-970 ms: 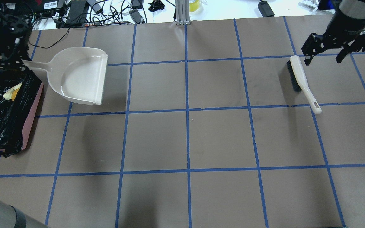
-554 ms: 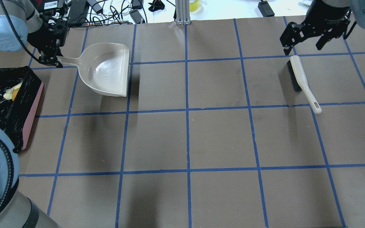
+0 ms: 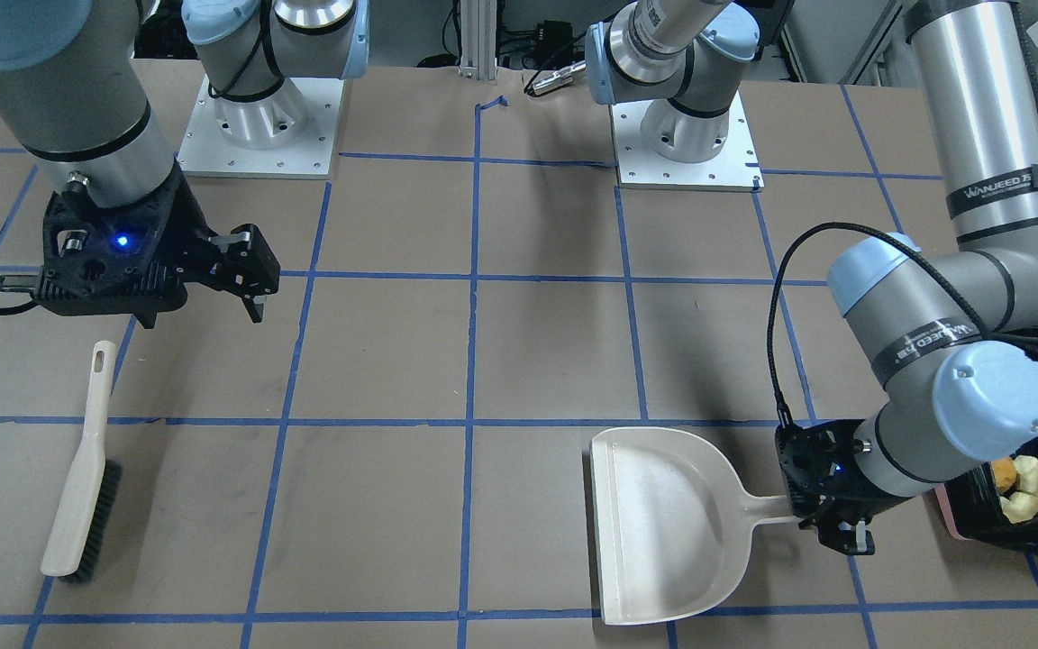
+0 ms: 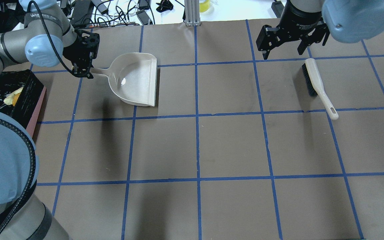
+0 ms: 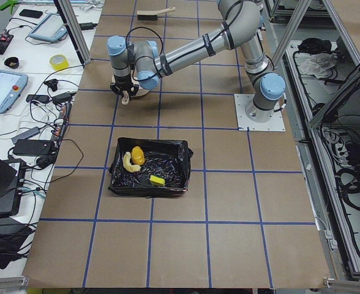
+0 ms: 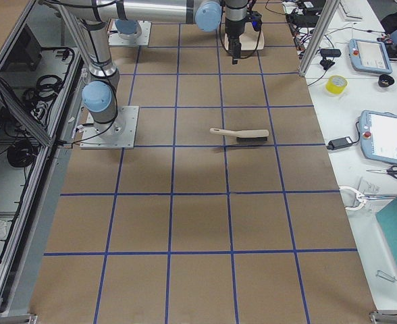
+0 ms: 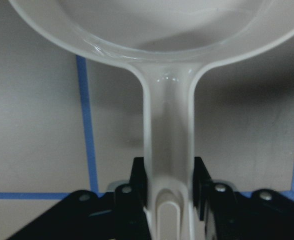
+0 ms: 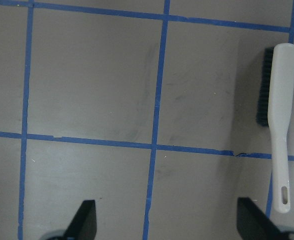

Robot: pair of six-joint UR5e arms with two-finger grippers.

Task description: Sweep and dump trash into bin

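Note:
My left gripper [image 4: 84, 71] is shut on the handle of the empty beige dustpan [image 4: 135, 80] and holds it roughly level above the table, right of the bin. The wrist view shows the handle [image 7: 167, 165] clamped between the fingers. The pink bin [image 5: 148, 168] with its black bag holds the croissant [image 5: 128, 162], the potato piece [image 5: 138, 155] and the sponge [image 5: 157, 180]. In the overhead view the bin [image 4: 28, 96] is partly hidden by my left arm. My right gripper [image 4: 283, 50] is open and empty, above the table just left of the brush's head.
The beige brush [image 4: 317, 83] lies on the table at the far right, bristles to the left, also in the right wrist view [image 8: 279, 125]. Cables and electronics [image 4: 112, 10] lie beyond the table's far edge. Blue tape lines grid the brown table.
My left gripper has carried the dustpan right, away from the bin, and levelled it. My right gripper has moved left past the brush head, still open.

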